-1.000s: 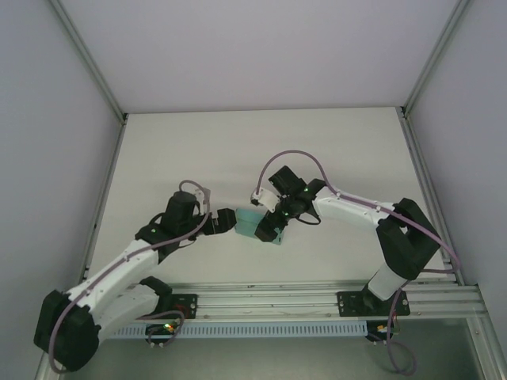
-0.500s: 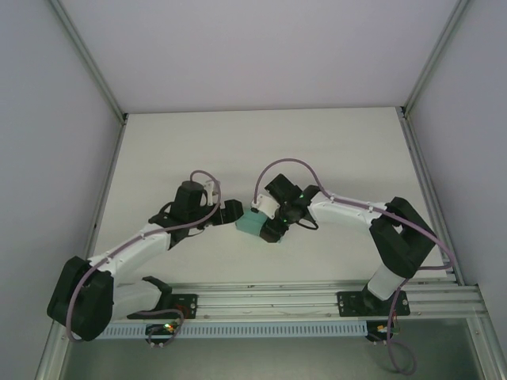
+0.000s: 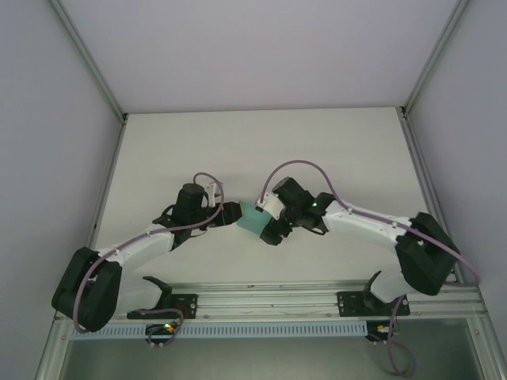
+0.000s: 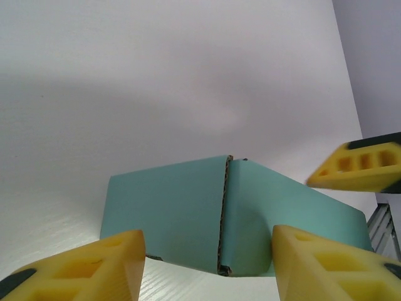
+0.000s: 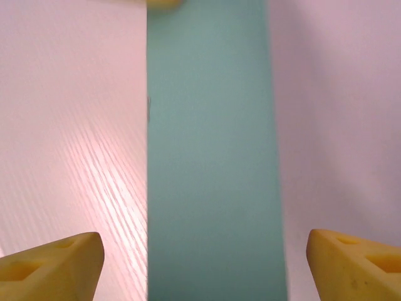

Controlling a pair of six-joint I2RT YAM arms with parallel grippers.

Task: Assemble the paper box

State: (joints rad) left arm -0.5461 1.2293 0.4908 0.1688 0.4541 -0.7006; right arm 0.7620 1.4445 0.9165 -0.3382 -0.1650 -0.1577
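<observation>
The paper box is a small teal card box raised above the white table between my two grippers. In the left wrist view the paper box shows a long side with a vertical seam, just ahead of my left gripper. The left fingertips stand apart at either side of its lower edge. My left gripper is at the box's left end. My right gripper reaches over the box from the right. In its wrist view my right gripper is open wide, with gaps beside the box.
The white table stretches bare behind the arms. Grey walls and metal corner posts fence it on three sides. The aluminium rail with the arm bases runs along the near edge. One right-gripper finger shows past the box in the left wrist view.
My left arm came in to the box's left end and its jaws narrowed. The right gripper shifted along the box, its elbow swinging out right. The box moved slightly away from the rail.
</observation>
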